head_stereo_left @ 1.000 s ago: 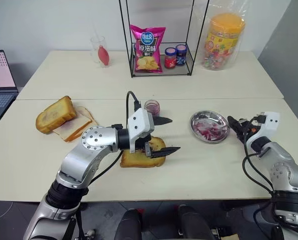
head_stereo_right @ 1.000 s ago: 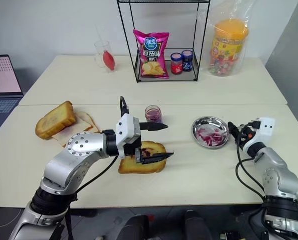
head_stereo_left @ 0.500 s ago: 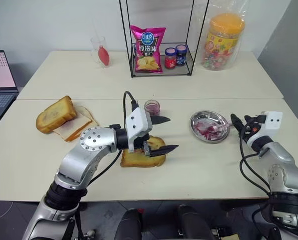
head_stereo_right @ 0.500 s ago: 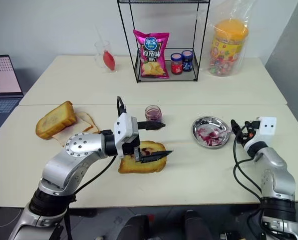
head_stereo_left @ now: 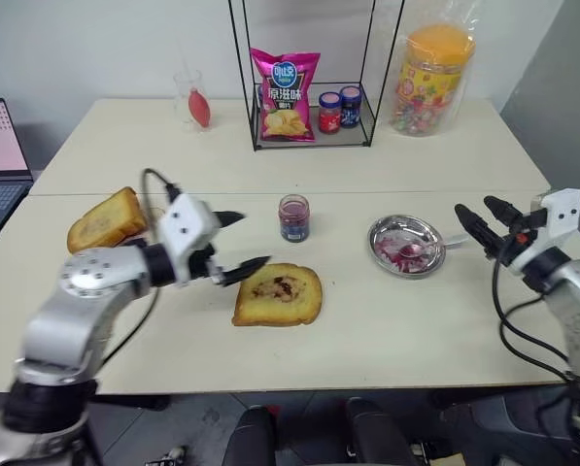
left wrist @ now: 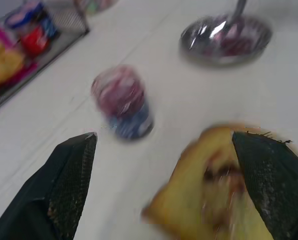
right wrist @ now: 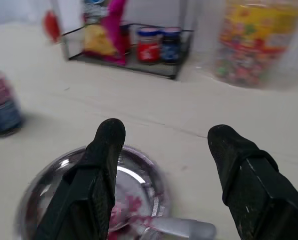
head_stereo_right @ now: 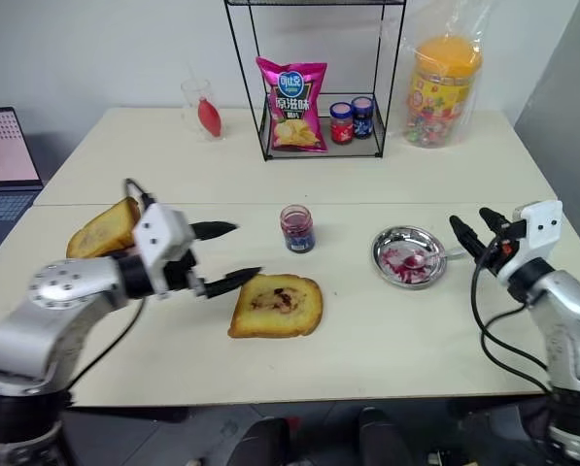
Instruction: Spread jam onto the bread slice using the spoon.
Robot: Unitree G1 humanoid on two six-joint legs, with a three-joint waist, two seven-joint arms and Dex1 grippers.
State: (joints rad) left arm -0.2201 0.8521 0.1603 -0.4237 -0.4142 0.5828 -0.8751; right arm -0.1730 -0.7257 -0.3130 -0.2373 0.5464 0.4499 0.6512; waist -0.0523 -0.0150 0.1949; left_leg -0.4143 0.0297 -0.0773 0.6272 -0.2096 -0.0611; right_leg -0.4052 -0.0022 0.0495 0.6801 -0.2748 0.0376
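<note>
1. This looks like a lab or office room set up as a test kitchen rather than a home: two plain cream tables (head_stereo_right: 387, 180) stand pushed together against a bare white wall.
2. At 9 o'clock an open laptop (head_stereo_right: 6, 155) sits on a separate desk.
3. At 12 o'clock a black wire rack (head_stereo_right: 314, 78) holds a pink chip bag (head_stereo_right: 291, 102) and two small labelled jars (head_stereo_right: 354, 118).
4. At 1 o'clock stands a bagged tub of sweets (head_stereo_right: 445, 87).
5. Food props lie spread out like a staged breakfast: toast slices (head_stereo_right: 105, 228), a steel dish (head_stereo_right: 411, 257) and a glass cup (head_stereo_right: 197, 102).
</note>
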